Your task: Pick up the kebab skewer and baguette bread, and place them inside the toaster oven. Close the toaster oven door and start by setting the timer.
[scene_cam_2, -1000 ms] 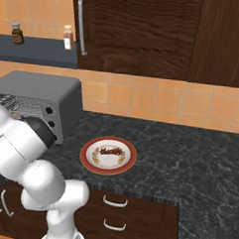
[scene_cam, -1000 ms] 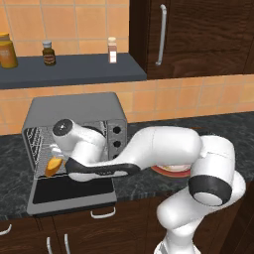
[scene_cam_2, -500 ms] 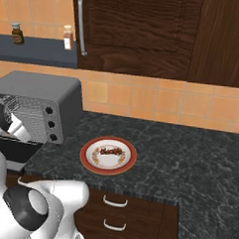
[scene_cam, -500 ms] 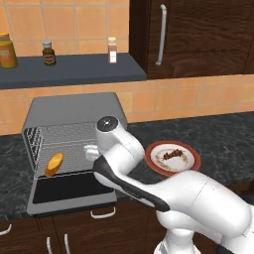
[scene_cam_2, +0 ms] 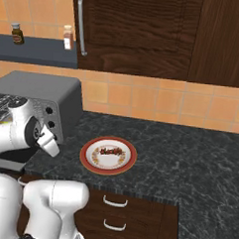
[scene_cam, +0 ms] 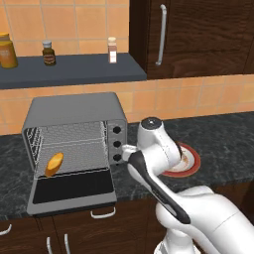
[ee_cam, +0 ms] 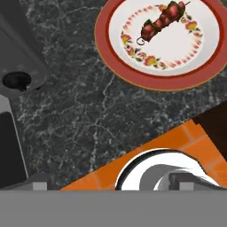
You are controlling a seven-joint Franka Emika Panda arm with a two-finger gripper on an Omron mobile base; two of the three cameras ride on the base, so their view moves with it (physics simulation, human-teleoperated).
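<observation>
Already the baguette bread lies on the rack inside the toaster oven, whose door hangs open and flat so I can load more. Now the kebab skewer waits on its red-rimmed plate on the counter. I carry my gripper wide and empty, aimed toward that plate to fetch it.

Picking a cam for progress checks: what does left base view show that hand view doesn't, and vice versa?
Left base alone: the whole toaster oven with its door dropped open, the baguette bread lying on the rack, three jars on the shelf. Hand view alone: the kebab skewer lying on the plate. Shared: the red-rimmed plate on the dark counter.
</observation>
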